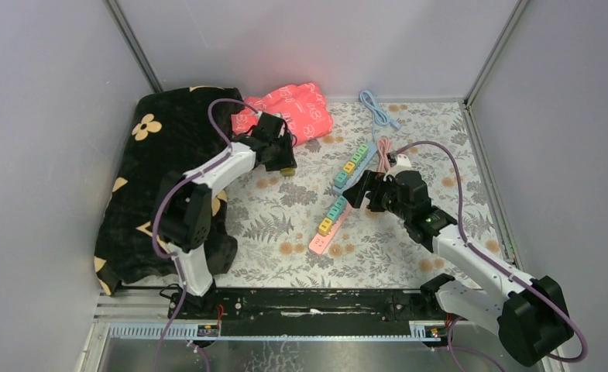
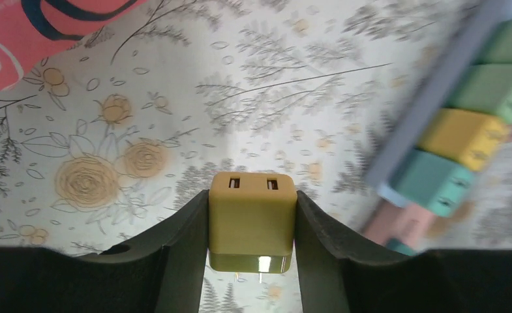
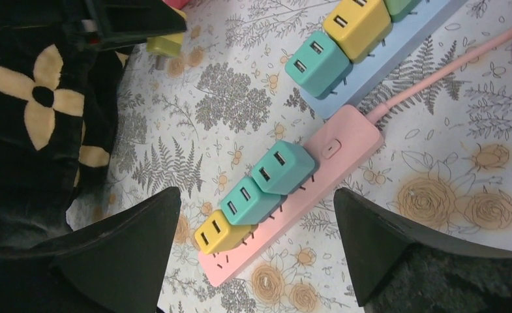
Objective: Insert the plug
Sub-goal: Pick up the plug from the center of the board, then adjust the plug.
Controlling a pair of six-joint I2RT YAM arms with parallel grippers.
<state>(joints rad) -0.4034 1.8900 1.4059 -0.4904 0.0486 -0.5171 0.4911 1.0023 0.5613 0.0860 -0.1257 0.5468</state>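
Floral-clothed table (image 1: 285, 225): plug is being gripped, insertion not yet begun.
Left gripper (image 2: 253, 202) is clamping the yellow plug (image 2: 252, 228) by its sides, prongs exposed, held well above the cloth and well apart from both strips. Right gripper (image 3: 256, 195) is hovering with its jaws wide apart, empty, over the pink power strip (image 3: 344, 137), which is already carrying three adapters. Carrying across, aligning and pressing home are all remaining.
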